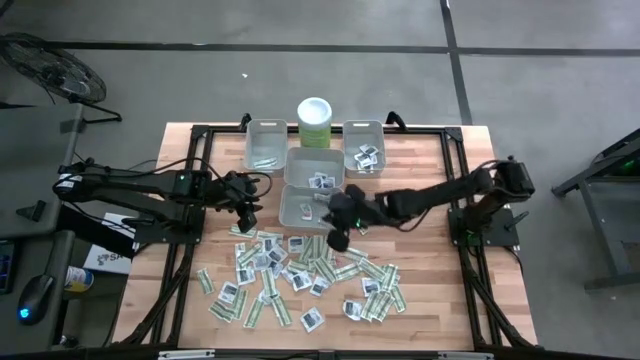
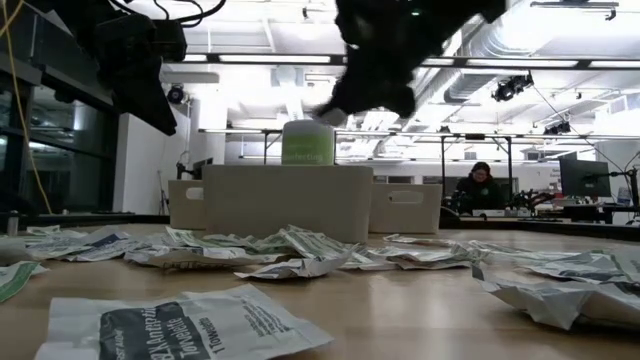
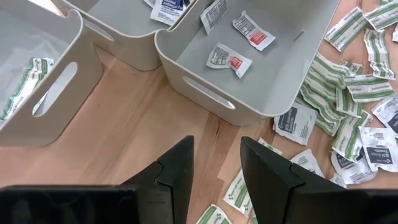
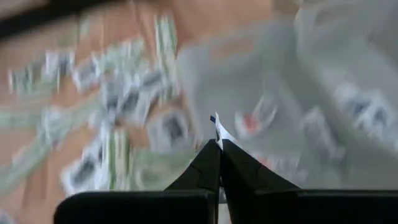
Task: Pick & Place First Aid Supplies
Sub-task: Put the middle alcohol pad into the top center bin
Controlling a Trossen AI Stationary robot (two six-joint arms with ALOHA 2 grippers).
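Fingers of my right hand [image 4: 219,144] pinched shut on a small white packet [image 4: 219,129] above the grey bin [image 1: 296,208], my left fingers [image 3: 214,165] parted, empty, near the table's scattered packets [image 1: 300,275].

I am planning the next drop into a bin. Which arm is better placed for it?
The right. Its pincer is shut on a packet above the front bin. The left pincer is open and holds nothing.

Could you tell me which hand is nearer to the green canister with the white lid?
Right. The right hand hangs over the bins just before the canister; the left hand sits farther aside.
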